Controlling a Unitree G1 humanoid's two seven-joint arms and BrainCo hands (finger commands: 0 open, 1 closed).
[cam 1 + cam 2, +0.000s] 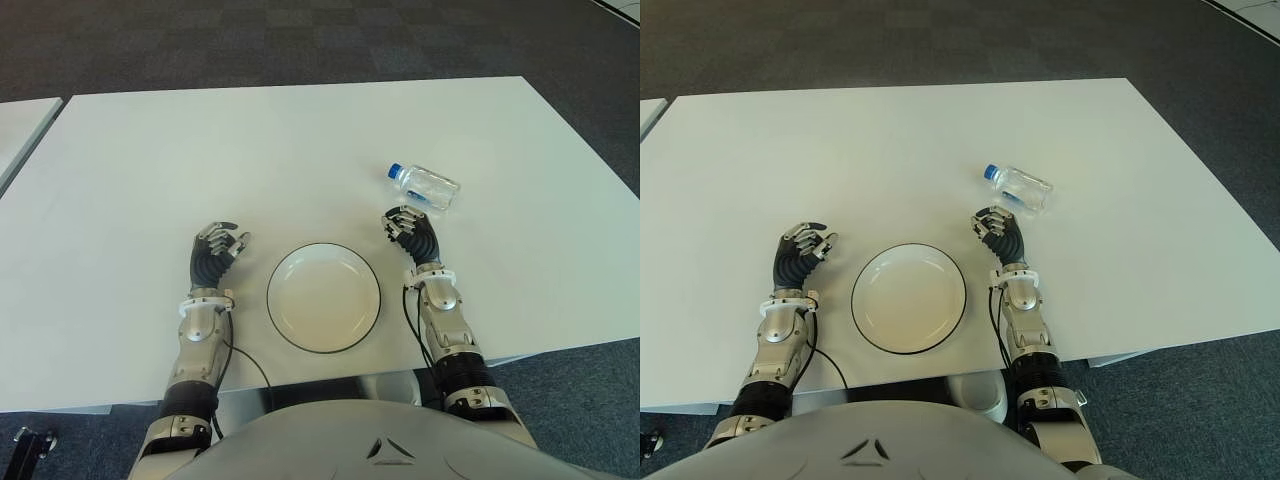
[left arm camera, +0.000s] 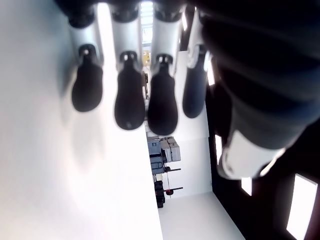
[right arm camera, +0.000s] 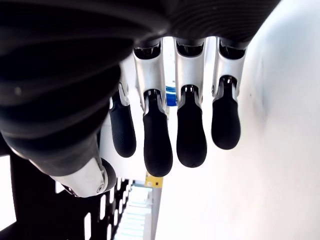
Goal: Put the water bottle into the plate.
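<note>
Bench (image 1: 300,150) is a plain white top, so reading it left to right is easy. You've got the left robot hand (image 1: 215,250) sitting just left of the round white plate with the thin dark rim (image 1: 372,300), fingers loosely curled and holding nothing, so that one is idle. The plate is empty, in the middle, near the front edge. Right of it is the right robot hand (image 1: 410,232), fingers relaxed and slightly bent, also empty. The clear plastic water bottle with the blue cap (image 1: 425,185) lies on its side just beyond that hand's fingertips and a touch to its right, not touching as far as you can tell. Its long axis runs roughly crosswise, cap end pointing left. I'd say the right hand is clearly the nearer one: reach forward, wrap across the bottle's body, then carry it back and left to the plate.
</note>
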